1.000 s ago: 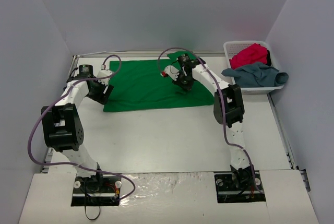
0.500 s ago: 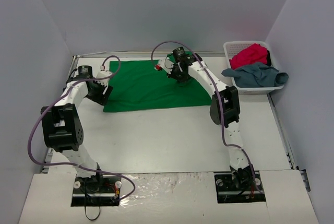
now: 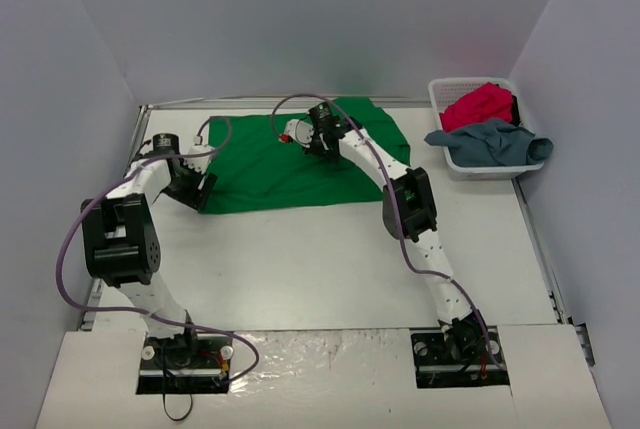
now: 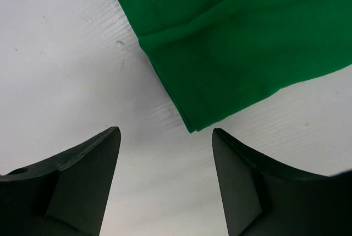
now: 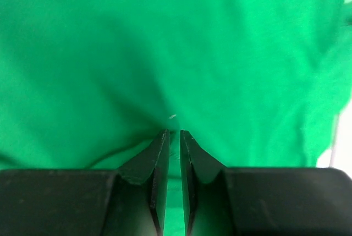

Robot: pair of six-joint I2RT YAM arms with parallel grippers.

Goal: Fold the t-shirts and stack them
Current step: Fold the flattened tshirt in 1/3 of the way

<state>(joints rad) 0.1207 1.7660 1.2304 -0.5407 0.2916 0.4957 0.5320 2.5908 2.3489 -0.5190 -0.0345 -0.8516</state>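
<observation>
The bright green t-shirt lies spread on the table at the back centre. My right gripper is over its middle, shut on a pinch of the green cloth. My left gripper is open and empty just off the shirt's near left corner, which lies between its fingers. The crimson red t-shirt and the grey-blue t-shirt lie bunched in the white basket at the back right.
The grey-blue shirt hangs over the basket's near rim. Purple cables loop off both arms. Grey walls close the table on three sides.
My right gripper has moved left across the green shirt, dragging cloth with it; the shirt's right side has shifted and spread toward the back. My left gripper has shifted slightly.
</observation>
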